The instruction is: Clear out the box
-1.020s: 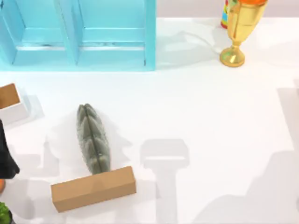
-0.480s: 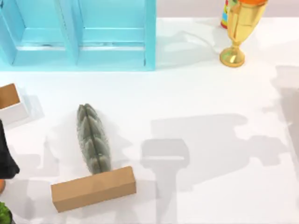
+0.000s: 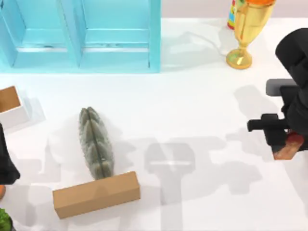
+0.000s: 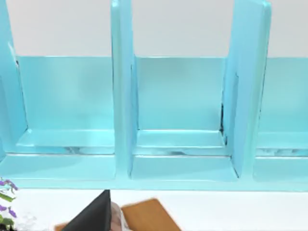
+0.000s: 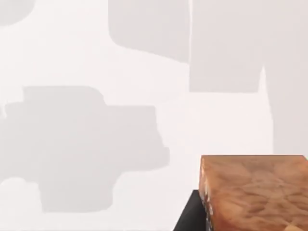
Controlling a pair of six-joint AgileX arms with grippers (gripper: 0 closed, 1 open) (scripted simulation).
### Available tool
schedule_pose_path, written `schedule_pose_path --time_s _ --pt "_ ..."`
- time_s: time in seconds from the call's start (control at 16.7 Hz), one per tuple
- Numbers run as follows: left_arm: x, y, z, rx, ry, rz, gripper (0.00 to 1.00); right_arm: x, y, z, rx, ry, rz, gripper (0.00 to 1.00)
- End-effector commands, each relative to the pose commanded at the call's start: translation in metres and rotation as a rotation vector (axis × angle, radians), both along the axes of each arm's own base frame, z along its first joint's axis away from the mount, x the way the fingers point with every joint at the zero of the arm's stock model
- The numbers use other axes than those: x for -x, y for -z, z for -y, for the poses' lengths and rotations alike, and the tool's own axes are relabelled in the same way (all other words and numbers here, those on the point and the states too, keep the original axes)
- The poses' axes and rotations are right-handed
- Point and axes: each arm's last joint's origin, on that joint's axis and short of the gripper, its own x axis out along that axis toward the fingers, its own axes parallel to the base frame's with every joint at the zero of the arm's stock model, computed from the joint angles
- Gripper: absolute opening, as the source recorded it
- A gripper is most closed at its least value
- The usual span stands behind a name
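A small white box (image 3: 11, 107) with a brown inside sits at the table's left edge. My right gripper (image 3: 285, 140) hangs over the right side of the table, shut on a reddish-brown block (image 3: 290, 149). That block (image 5: 255, 192) looms close in the right wrist view, above bare white table. My left arm (image 3: 6, 163) rests at the left edge, just in front of the white box. One of its dark fingers (image 4: 94, 217) shows in the left wrist view, facing the blue shelf (image 4: 183, 115).
A grey-green ridged object (image 3: 96, 143) lies left of centre, its near end touching a long cardboard block (image 3: 96, 194). The blue shelf unit (image 3: 82, 33) spans the back left. A gold trophy (image 3: 245, 29) stands back right. A green plant (image 3: 4, 219) is at the front left corner.
My right arm has come into view from the right edge carrying the reddish-brown block, and its shadow has spread leftward. The left arm and the table objects have not moved.
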Motion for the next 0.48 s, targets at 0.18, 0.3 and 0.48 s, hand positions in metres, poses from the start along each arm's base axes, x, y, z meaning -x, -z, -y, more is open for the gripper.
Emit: schedule_pose_path --time_s 0.18,0.3,0.48 --pt "0.0 0.0 0.0 0.0 0.0 0.0 1.0 0.0074 0.0067 -0.0008 0.015 0.031 -0.03 0.0" --pt "0.0 0.0 0.0 0.0 0.0 0.0 1.0 0.0074 0.0067 -0.0008 0.015 0.031 -0.03 0.0" --pt "0.0 0.0 0.0 0.0 0.0 0.0 1.0 0.0064 0.0072 0.0002 0.012 0.036 -0.03 0.0"
